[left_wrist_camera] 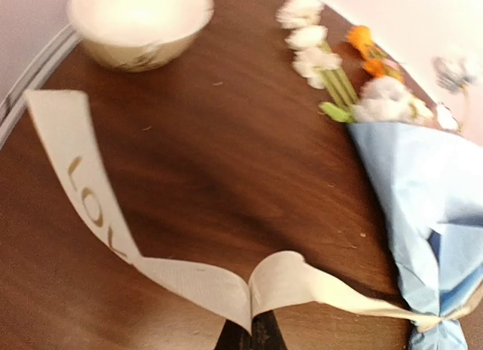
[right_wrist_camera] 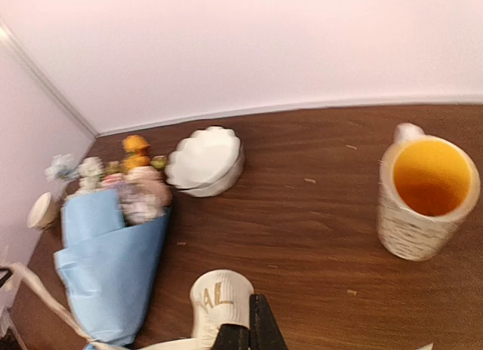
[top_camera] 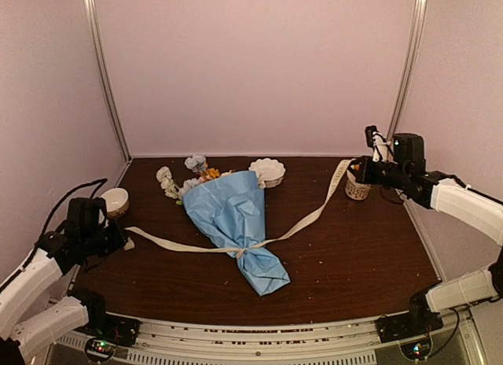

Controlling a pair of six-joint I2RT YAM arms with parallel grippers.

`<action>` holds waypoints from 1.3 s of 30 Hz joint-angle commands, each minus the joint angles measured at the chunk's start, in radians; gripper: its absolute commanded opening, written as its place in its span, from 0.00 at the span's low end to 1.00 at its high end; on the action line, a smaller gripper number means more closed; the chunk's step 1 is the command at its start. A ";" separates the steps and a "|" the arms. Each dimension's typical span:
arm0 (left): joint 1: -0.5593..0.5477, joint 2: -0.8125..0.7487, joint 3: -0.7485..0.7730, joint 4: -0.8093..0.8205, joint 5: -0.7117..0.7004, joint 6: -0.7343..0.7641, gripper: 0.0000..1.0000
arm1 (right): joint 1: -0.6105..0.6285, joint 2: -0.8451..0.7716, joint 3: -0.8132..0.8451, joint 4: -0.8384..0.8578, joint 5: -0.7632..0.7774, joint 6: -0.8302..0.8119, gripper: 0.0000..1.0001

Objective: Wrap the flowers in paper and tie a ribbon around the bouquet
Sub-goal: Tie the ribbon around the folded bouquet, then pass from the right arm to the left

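L gripper (left_wrist_camera: 251,336): fully closed, nipping a fold of the ribbon (left_wrist_camera: 196,278) btw its fingers. The free end curls up and away, w/ gold lettering on it. This gripper sits well left of the bouquet (top_camera: 236,223), and from the pinch the ribbon runs low over the desk (top_camera: 354,263) rightward to it.

R gripper (right_wrist_camera: 249,336): also closed, w/ the ribbon's other end caught at its fingers and a short lettered tail curling beside them. It's up off the desk, well right of the bouquet and farther back. The ribbon slopes down from it diagonally to the bouquet.

Both strands meet at a knot (top_camera: 245,251) around the bouquet's narrow part, closer to the tail than to the blooms.

The bouquet lies flat, approx mid-desk. Its long axis runs diagonally: the wide end w/ the flowers (top_camera: 192,164) points far left, the tapered tail near right. The paper (left_wrist_camera: 423,191) is light blue, w/ a darker blue face showing at a fold. White, orange & pale blue blooms stick out of the wide end.

Farther out:
- small bowl (top_camera: 115,200): left of the bouquet's blooms, nr the L gripper
- scalloped white bowl (top_camera: 267,172): just right of the blooms
- cup (right_wrist_camera: 426,191) w/ orange inside: far right of the bouquet, just below the R gripper
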 commanded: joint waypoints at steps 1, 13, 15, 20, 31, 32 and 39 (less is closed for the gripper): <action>-0.240 0.093 0.087 0.231 -0.056 0.171 0.00 | 0.283 0.032 0.173 -0.090 0.024 -0.129 0.00; -0.801 0.588 0.370 0.159 -0.066 0.601 0.05 | 0.643 0.010 0.505 -0.077 -0.084 -0.258 0.00; -0.821 0.649 0.408 0.156 -0.045 0.632 0.34 | 0.674 0.007 0.536 -0.077 -0.078 -0.271 0.00; -0.826 0.654 0.488 0.199 0.029 0.737 0.78 | 0.739 0.027 0.590 -0.091 -0.072 -0.301 0.00; -0.825 0.681 0.690 0.493 0.220 0.862 0.92 | 0.784 0.067 0.611 -0.069 -0.079 -0.296 0.00; -0.825 0.704 0.715 0.499 0.232 0.864 0.92 | 0.784 0.069 0.611 -0.071 -0.079 -0.296 0.00; -0.827 0.795 0.822 0.547 0.300 0.876 0.84 | 0.786 0.063 0.588 -0.074 -0.066 -0.298 0.00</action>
